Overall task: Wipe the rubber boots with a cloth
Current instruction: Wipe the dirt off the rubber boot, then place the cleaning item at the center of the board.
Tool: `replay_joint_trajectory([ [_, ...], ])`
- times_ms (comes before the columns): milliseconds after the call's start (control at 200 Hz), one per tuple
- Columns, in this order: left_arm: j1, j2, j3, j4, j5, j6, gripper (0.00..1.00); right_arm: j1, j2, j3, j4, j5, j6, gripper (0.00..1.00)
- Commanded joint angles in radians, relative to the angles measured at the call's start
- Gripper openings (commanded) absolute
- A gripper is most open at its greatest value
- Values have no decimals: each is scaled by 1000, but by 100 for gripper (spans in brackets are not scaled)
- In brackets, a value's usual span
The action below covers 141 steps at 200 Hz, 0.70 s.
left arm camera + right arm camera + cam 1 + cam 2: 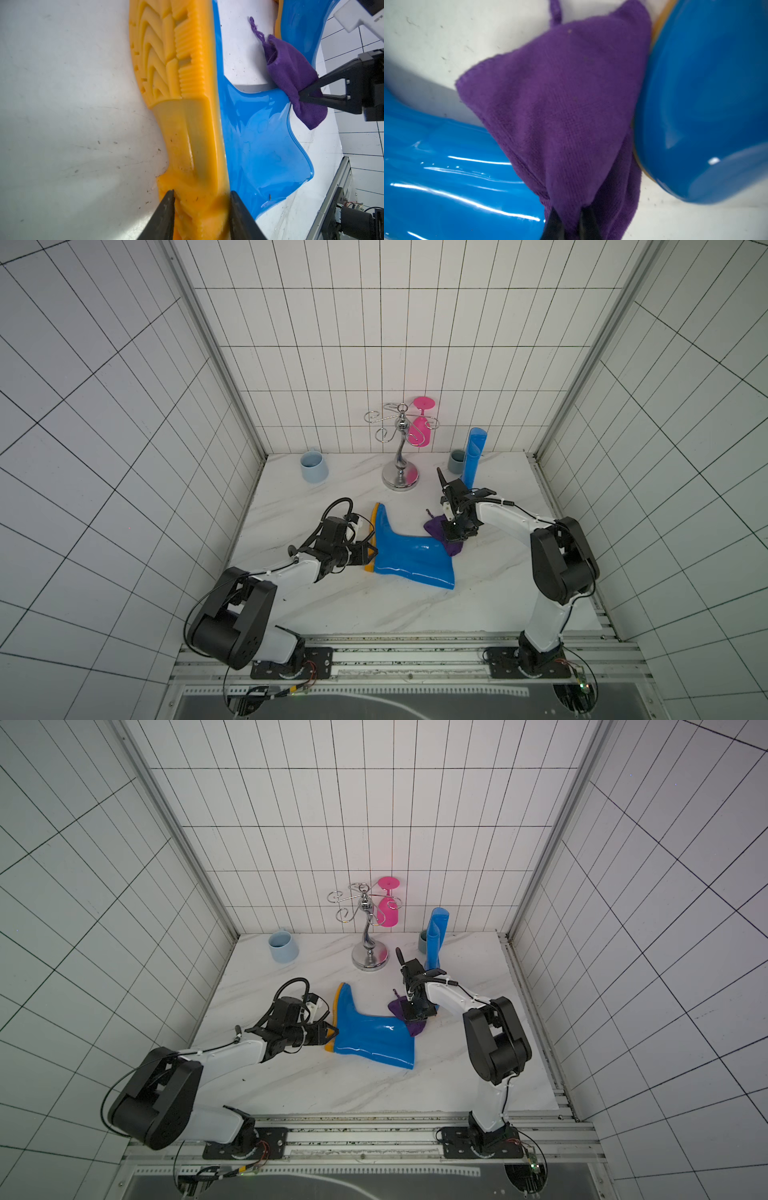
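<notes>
One glossy blue rubber boot point(411, 560) point(370, 1040) lies on its side mid-table, its orange sole point(187, 104) facing my left arm. My left gripper point(372, 555) point(202, 191) is shut on the heel end of that sole. The other boot point(473, 456) point(436, 936) stands upright at the back right. The purple cloth point(436, 531) point(560, 104) rests on the lying boot's shaft point(446, 176) near its open top and touches the standing boot's foot point(706, 104). My right gripper point(451, 537) point(569, 212) is shut on the cloth, seen also in the left wrist view point(291, 79).
A chrome stand point(400, 448) holding a pink glass point(417, 431) is at the back middle. A pale blue mug point(313, 466) sits back left, and a grey cup point(457, 461) stands beside the upright boot. Tiled walls close three sides.
</notes>
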Motion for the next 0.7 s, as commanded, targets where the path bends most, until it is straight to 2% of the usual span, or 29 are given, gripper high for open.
replay_joint_trajectory([
  [0, 4, 43, -16, -75, -42, 12, 40, -20, -56, -9, -51, 0, -27, 0],
  [105, 5, 42, -17, -74, -41, 12, 40, -52, -115, 90, -91, 21, -21, 0],
  [240, 7, 39, -18, -73, -41, 11, 40, -161, -217, 137, -133, 61, -12, 0],
  [395, 9, 36, -21, -71, -38, 11, 40, -290, -304, 85, -123, 52, 18, 0],
  [560, 9, 33, -22, -70, -37, 11, 40, -331, -322, -11, -88, 146, 40, 0],
  [700, 9, 31, -23, -68, -37, 11, 40, -359, -291, -98, -20, 148, 53, 0],
])
